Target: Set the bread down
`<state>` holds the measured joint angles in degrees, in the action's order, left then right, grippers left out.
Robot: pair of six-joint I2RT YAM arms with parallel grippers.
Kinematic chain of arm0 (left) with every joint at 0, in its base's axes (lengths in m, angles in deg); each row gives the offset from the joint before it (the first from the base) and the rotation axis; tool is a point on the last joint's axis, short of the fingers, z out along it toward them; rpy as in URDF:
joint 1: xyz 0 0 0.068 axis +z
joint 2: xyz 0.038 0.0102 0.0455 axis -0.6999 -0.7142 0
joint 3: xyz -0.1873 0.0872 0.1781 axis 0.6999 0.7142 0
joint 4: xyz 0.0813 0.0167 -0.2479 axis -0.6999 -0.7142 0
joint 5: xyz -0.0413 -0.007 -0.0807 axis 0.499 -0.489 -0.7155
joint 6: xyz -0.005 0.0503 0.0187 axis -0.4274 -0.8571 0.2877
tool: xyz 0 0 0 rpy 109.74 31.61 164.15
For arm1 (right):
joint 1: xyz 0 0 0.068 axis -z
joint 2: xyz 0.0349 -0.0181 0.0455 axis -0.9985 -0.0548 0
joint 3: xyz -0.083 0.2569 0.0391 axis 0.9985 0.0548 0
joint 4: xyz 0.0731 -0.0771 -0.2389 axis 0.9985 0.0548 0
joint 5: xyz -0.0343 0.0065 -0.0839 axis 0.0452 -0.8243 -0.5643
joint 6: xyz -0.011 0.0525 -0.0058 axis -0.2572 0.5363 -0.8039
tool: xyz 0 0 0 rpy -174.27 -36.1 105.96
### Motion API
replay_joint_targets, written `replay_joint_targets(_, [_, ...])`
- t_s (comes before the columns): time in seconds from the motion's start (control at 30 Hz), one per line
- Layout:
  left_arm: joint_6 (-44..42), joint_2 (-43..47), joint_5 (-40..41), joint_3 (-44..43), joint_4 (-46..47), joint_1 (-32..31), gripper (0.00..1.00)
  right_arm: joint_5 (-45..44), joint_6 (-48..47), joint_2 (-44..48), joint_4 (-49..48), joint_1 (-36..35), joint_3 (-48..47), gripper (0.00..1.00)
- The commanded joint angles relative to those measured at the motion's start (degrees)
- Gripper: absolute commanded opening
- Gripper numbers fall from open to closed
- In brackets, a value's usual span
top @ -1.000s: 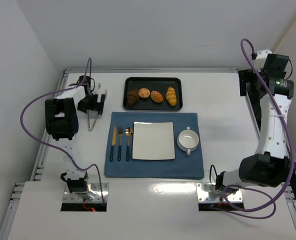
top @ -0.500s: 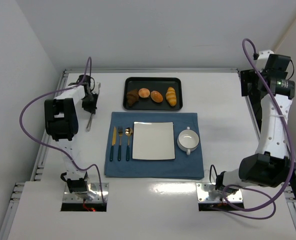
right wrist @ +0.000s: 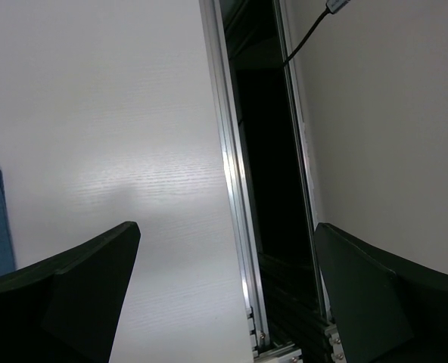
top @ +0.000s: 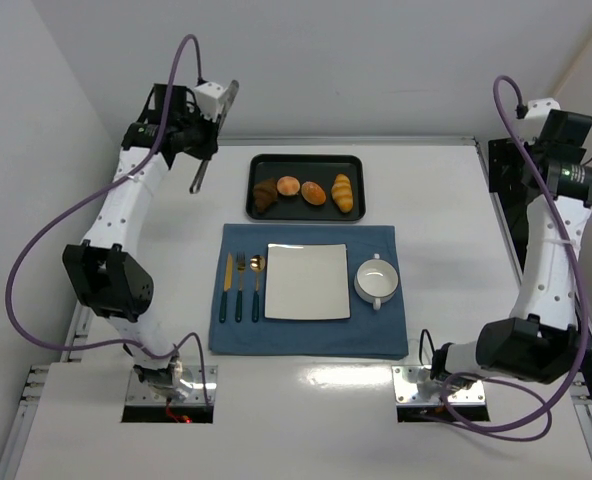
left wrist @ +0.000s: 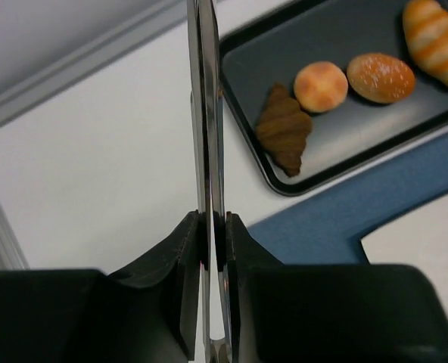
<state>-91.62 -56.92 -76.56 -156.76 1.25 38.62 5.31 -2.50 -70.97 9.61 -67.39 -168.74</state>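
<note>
Steel tongs (left wrist: 206, 113) are clenched in your left pincer (left wrist: 213, 231) high beside the black tray (top: 306, 158), where the bread (top: 314, 193) lies between a paler bun (top: 289, 186) and a ridged roll (top: 342, 193), while your right pincer (right wrist: 225, 234) gapes, released.

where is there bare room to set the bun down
The white plate is bare, bordered by the cutlery on its left and the bowl on its right. The table right of the tray is also bare. The tray is crowded: the bun sits among three other breads.
</note>
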Motion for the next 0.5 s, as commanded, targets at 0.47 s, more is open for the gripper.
replay_joint_targets(0.47, [2.0,-1.4,0.6,1.7,-4.9,-2.9,0.13,2.6,0.4,3.0,-1.6,1.5,-2.1,1.00])
